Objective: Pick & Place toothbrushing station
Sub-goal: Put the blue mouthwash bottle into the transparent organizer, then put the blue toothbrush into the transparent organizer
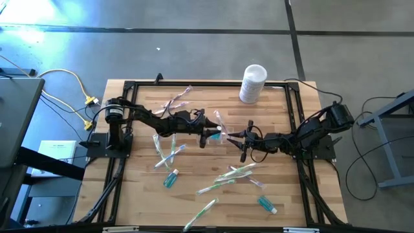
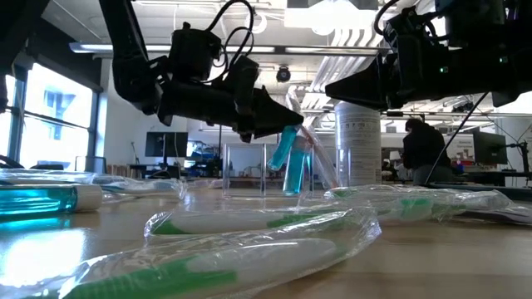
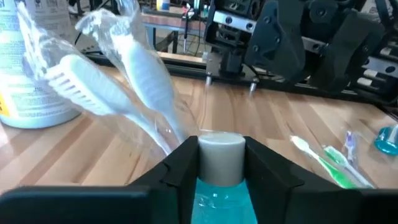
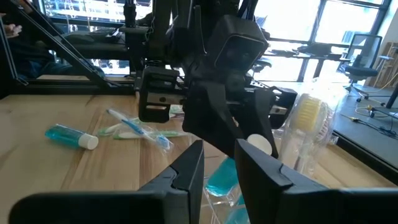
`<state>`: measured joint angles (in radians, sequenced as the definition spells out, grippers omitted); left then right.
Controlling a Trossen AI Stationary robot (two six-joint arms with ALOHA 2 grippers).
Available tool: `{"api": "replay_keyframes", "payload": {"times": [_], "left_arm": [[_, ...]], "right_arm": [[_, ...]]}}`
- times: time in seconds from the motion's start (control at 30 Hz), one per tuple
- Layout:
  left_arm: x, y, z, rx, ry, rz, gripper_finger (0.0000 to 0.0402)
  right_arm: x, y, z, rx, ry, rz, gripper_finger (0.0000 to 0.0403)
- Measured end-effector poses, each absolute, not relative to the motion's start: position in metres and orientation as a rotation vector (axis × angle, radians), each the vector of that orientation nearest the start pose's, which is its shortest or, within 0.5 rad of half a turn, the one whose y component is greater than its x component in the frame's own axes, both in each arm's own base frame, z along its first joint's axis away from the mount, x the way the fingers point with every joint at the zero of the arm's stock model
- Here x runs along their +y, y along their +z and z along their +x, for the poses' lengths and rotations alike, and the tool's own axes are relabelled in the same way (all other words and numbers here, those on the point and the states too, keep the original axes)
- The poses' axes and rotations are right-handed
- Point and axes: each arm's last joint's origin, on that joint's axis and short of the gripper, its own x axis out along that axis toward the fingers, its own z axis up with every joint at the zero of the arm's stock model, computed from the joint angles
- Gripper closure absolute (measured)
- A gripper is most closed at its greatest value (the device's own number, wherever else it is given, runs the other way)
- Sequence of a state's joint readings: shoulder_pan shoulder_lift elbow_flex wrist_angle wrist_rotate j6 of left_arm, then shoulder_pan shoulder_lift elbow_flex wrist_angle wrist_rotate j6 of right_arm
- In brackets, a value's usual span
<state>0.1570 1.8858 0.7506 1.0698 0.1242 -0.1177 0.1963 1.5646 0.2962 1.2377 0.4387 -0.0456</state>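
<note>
Left end effector (image 3: 221,177) grasps a teal tube (image 3: 219,186) over the cup (image 2: 306,170); right end effector (image 4: 219,163), nearly clenched, hovers beside it.

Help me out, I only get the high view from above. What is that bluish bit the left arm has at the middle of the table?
Observer: A teal tube with a white cap. The left gripper has its fingers on either side of it.
Operator: Where is it going?
Observer: The low view shows it tilted at the mouth of a clear cup, with the right gripper close by.
Operator: Is anything in the cup already?
Observer: Yes, another teal tube and wrapped toothbrushes stand in it.
</note>
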Motion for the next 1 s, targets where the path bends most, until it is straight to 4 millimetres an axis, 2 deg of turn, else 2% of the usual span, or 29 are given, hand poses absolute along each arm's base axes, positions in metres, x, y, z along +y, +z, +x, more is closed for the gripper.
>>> {"api": "replay_keyframes", "payload": {"times": [0.1,0.23,0.53,0.63,0.77,1.0], "left_arm": [[0.052,0.151,0.352,0.064,0.037,-0.127,0.0239],[0.052,0.151,0.352,0.064,0.037,-0.127,0.0216],[0.052,0.151,0.352,0.065,0.035,-0.131,0.0212],[0.050,0.153,0.352,0.055,-0.025,-0.166,0.0212],[0.047,0.166,0.350,0.010,-0.110,-0.152,0.0212],[0.046,0.187,0.342,0.039,-0.112,-0.094,0.0211]], "right_arm": [[0.035,0.149,0.240,0.035,-0.242,-0.055,0.0320],[0.035,0.149,0.240,0.035,-0.242,-0.055,0.0320],[0.035,0.148,0.240,0.037,-0.241,-0.056,0.0320],[0.035,0.148,0.240,0.042,-0.242,-0.057,0.0320],[0.035,0.148,0.240,0.042,-0.242,-0.057,0.0320],[0.035,0.147,0.240,0.049,-0.242,-0.060,0.0320]]}}
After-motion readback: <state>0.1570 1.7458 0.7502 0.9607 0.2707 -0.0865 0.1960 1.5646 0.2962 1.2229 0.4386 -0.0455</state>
